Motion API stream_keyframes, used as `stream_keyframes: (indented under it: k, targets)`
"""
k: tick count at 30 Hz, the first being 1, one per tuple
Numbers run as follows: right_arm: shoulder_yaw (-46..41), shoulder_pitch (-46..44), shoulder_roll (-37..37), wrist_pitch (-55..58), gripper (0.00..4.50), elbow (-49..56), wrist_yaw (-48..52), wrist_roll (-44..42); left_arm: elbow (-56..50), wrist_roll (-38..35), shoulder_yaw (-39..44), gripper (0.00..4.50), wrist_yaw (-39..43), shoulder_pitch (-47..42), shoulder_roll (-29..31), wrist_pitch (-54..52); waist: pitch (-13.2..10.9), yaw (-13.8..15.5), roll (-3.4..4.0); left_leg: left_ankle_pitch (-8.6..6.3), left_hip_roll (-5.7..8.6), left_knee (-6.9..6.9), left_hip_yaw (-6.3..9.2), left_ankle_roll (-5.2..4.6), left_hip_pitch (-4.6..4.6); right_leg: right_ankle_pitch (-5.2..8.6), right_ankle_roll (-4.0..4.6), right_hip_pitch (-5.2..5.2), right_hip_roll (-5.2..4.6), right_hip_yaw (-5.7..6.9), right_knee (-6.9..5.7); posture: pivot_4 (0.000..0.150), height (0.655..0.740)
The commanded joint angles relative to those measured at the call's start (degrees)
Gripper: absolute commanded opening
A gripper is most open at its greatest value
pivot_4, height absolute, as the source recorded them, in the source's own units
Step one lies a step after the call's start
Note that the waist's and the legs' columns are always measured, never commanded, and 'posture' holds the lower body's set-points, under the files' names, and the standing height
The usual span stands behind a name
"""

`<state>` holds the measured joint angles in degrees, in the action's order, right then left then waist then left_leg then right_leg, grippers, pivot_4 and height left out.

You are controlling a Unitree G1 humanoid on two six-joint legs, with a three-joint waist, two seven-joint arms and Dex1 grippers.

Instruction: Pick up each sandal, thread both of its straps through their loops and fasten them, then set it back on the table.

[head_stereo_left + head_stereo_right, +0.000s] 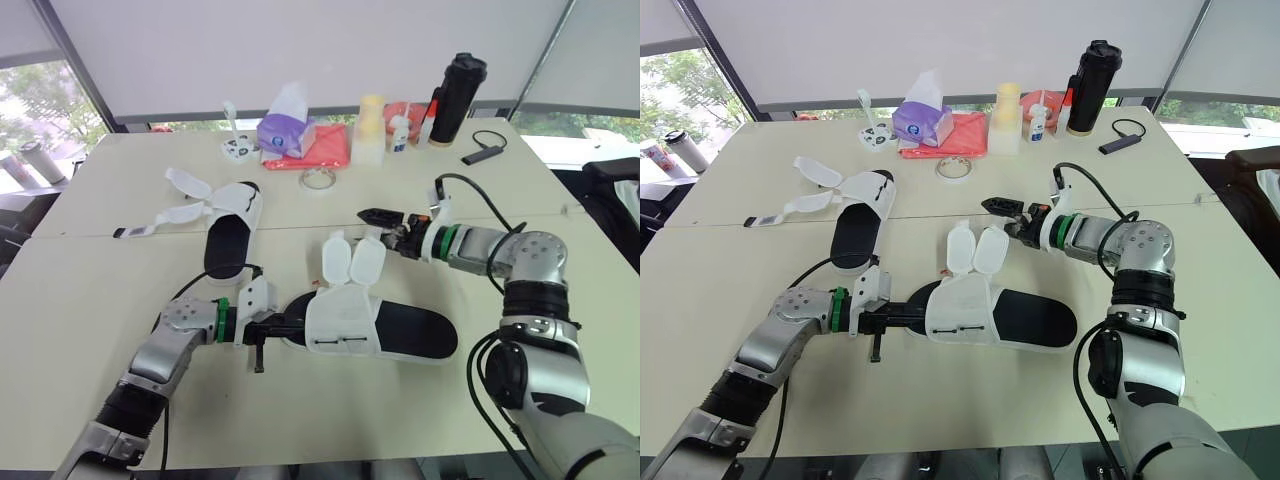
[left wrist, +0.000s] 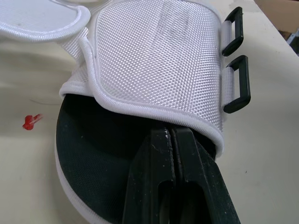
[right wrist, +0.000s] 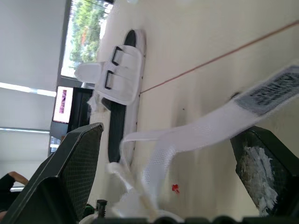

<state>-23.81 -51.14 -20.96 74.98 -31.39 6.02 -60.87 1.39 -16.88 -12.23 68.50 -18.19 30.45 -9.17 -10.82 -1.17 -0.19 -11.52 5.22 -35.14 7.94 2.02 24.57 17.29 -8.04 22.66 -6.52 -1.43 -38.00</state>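
Note:
The near sandal (image 1: 372, 326), black sole with a white mesh upper, lies flat at the table's middle. Both of its straps (image 1: 352, 260) stand up unthreaded, and its two black loops (image 2: 236, 63) hang empty on the upper's side. My left gripper (image 1: 287, 326) is shut, its tips (image 2: 172, 134) resting on the sole and tucked under the upper's edge. My right gripper (image 1: 374, 215) hovers open just behind the raised straps. A white mesh strip with a printed label (image 3: 219, 123) crosses between its fingers. The far sandal (image 1: 234, 222) lies with its straps (image 1: 188, 198) spread out.
Along the back of the table stand a purple tissue box (image 1: 286, 130), a red cloth (image 1: 326, 150), a pale bottle (image 1: 370, 130), a black tumbler (image 1: 457, 98) and a tape ring (image 1: 318, 179). A black device with a cable (image 1: 484, 153) lies at the back right.

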Motion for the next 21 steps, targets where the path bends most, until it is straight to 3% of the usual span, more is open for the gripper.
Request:
stream_keyframes:
  k: [1, 3, 5, 13, 17, 21]
  targets:
    - [-1.01, -2.06, 0.63, -0.86, 4.47, -0.46, 0.93, 1.51, -2.01, -0.30, 0.29, 0.00, -0.19, 0.82, 0.38, -0.14, 0.00, -0.03, 0.00, 0.01, 0.00, 0.00, 0.00, 0.01, -0.02, 0.00, 0.00, 0.00, 0.00, 0.00, -0.02, 0.150, 0.7400]
    - [-0.86, -2.53, 0.72, -1.62, 4.47, -1.49, 1.78, 2.73, -2.80, -0.40, 0.42, 0.00, -0.45, 1.22, 0.49, -0.42, 0.00, -0.04, 0.00, 0.03, 0.00, 0.00, -0.01, 0.01, -0.04, 0.00, 0.00, -0.01, 0.00, -0.01, -0.04, 0.150, 0.7400]
    - [-1.12, -3.14, 0.69, -2.08, 3.95, -2.18, 2.52, 3.62, -3.36, -0.47, 0.49, 0.00, -0.64, 1.55, 0.56, -0.67, 0.00, -0.05, 0.00, 0.03, 0.00, 0.00, -0.01, 0.00, -0.05, 0.00, 0.00, 0.00, 0.00, -0.01, -0.05, 0.150, 0.7400]
    - [-1.00, -6.24, 0.42, -5.06, 0.06, -6.50, 6.05, 8.00, -4.65, -0.70, 0.35, 0.00, -1.21, 2.42, 0.61, -1.24, 0.00, -0.08, 0.00, 0.04, 0.00, 0.01, -0.03, 0.00, -0.06, 0.00, 0.00, 0.00, 0.00, -0.02, -0.06, 0.150, 0.7400]
    - [0.62, -6.41, 0.30, -5.26, 0.06, -4.58, 8.49, 9.83, -5.03, -0.78, 0.38, 0.00, -1.34, 2.57, 0.62, -1.53, 0.00, -0.08, 0.00, 0.04, 0.00, 0.01, -0.03, 0.00, -0.06, 0.00, 0.00, 0.00, 0.00, -0.02, -0.06, 0.150, 0.7400]
    - [5.51, -3.12, -1.22, -5.94, 0.06, 6.11, 13.12, 11.78, -5.45, -0.83, 0.47, 0.00, -1.52, 2.73, 0.62, -1.89, 0.00, -0.07, 0.01, 0.04, 0.00, 0.02, -0.03, 0.01, -0.06, 0.00, 0.00, 0.03, 0.00, -0.03, -0.06, 0.150, 0.7400]
